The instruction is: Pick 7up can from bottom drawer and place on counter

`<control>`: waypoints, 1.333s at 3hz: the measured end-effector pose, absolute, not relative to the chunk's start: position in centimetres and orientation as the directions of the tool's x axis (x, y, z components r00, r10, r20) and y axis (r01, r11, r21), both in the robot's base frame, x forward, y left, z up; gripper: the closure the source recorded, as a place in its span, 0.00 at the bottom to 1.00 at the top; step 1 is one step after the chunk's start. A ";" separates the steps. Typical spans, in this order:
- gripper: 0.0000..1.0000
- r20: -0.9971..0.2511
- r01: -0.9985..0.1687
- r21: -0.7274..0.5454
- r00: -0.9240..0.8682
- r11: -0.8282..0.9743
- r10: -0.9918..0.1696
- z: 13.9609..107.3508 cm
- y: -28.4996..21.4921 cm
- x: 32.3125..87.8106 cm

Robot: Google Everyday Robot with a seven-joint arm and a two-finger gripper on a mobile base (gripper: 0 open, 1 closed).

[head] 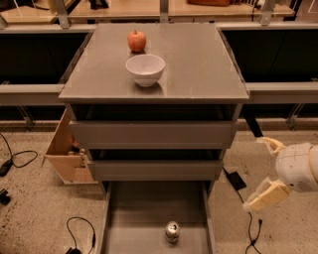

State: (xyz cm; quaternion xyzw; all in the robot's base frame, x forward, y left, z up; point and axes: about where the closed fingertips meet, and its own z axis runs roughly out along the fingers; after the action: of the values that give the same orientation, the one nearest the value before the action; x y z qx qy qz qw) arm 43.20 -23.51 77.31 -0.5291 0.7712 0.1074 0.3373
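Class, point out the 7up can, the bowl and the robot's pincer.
7up can (pixel 172 228): camera view, its shiny top.
bowl (pixel 145 75): camera view, its front outer wall.
pincer (pixel 254 174): camera view, lower right, midway between its open fingertips.

Robotics lab: a grey cabinet (pixel 154 134) stands on a speckled floor (pixel 30 208). Loose cables (pixel 6 166) trail on both sides of it and wooden workbenches (pixel 119 9) line up behind it. A robot gripper (pixel 254 174), fingers spread, hangs right of its lower drawers.
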 end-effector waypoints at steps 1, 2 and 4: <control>0.00 -0.684 -0.863 -0.214 -0.202 0.458 -0.701 74.7 -23.6 44.0; 0.00 -0.684 -0.863 -0.214 -0.202 0.458 -0.701 74.7 -23.6 44.0; 0.00 -0.811 -0.904 -0.160 -0.108 0.395 -0.575 62.4 -19.3 48.8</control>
State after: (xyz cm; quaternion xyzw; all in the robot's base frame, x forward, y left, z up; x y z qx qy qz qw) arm 48.78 -19.25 62.35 -0.5146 0.7187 0.1935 0.4257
